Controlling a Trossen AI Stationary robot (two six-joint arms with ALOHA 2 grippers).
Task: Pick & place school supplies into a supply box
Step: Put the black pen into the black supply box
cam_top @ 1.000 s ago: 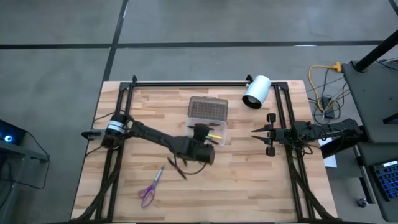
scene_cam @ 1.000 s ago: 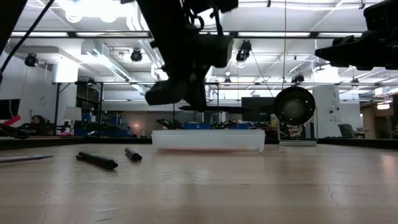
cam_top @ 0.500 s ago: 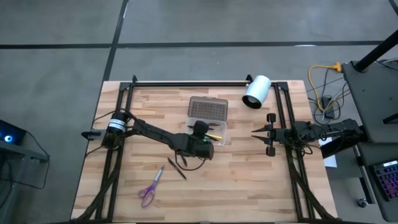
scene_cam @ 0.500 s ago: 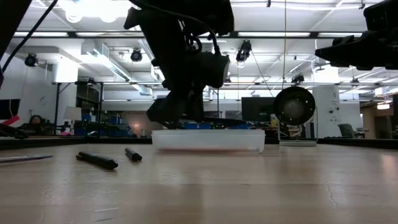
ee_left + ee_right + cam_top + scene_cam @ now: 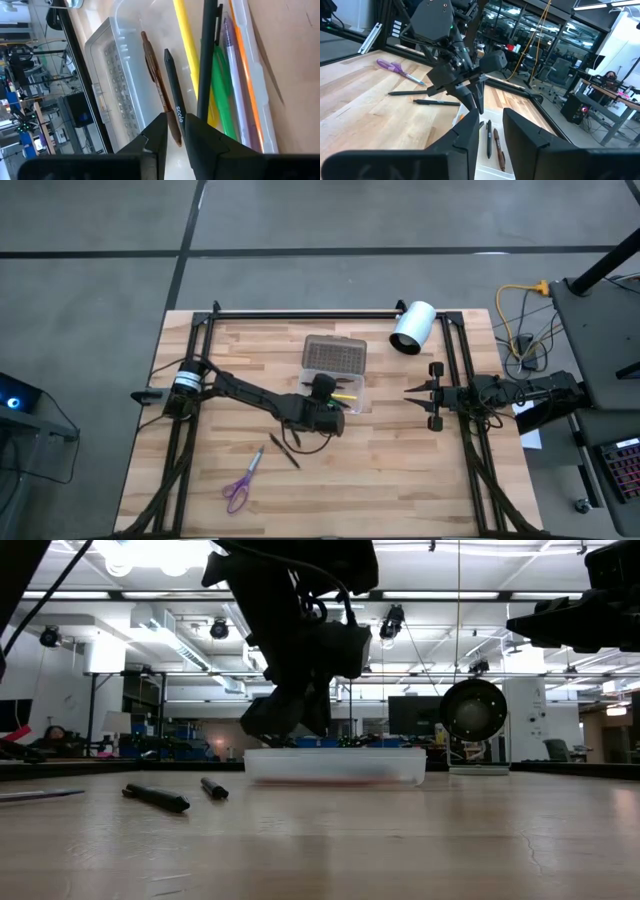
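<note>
The supply box (image 5: 335,398) is a clear tray whose dotted lid (image 5: 335,355) lies open toward the far edge. Inside it the left wrist view shows yellow (image 5: 187,45), green (image 5: 222,85), orange, lilac, brown (image 5: 159,85) and black pens. My left gripper (image 5: 322,388) reaches down into the tray (image 5: 335,765), fingers slightly parted with no pen between them. My right gripper (image 5: 432,394) waits open at the table's right edge. Two black pens (image 5: 285,448) and the purple scissors (image 5: 240,485) lie flat on the table. My left gripper (image 5: 181,131) has the near end (image 5: 176,112) of a black pen against its right finger, not between its two fingertips. The fingers slant down from the table's left and run along the pen, which points away from them down the length of the tray, over the yellow and green pens.
A white cylinder (image 5: 412,327) lies at the far right corner. Dark frame rails run along the left, right and far edges. In the low view the two loose pens (image 5: 155,798) lie left of the box. Bare wood stretches across the near half of the table.
My left gripper has come down from above the box's rim into the tray, bringing the black pen with it. A second ago the pen stuck out level above the box. Over the last half second the gripper has barely moved.
</note>
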